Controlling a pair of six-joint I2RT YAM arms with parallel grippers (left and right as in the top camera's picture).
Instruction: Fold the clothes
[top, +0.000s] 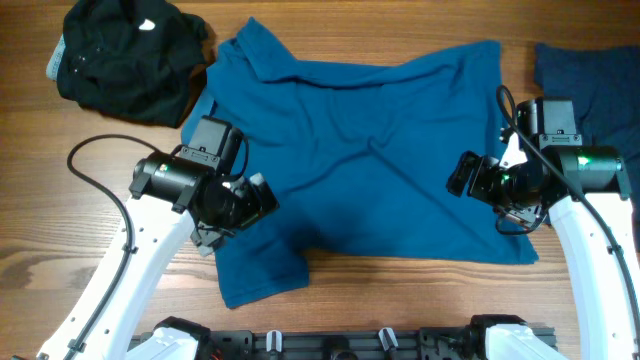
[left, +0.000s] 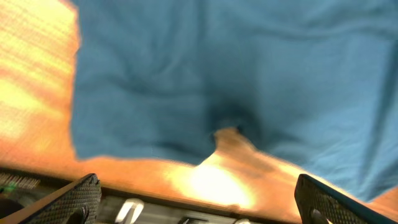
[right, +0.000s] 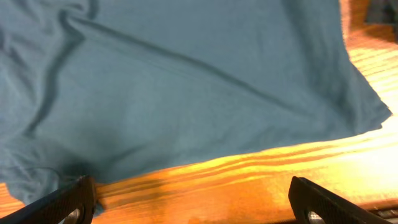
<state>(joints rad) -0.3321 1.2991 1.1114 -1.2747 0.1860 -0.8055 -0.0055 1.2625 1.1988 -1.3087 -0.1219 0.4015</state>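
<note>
While the blue polo shirt (top: 370, 160) is lying spread on the table (top: 400, 300), you're hovering left gripper (top: 262, 197) and right gripper (top: 462, 176) over it, both sets of jaws gaping wide, holding nothing

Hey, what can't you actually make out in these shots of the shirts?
Overhead: dark blue garment cut off by the frame's right edge.
Overhead: left arm and right arm cover parts of the blue polo shirt.
Overhead: black garment is bunched; its type is unclear.
Left wrist view: blurred.
</note>
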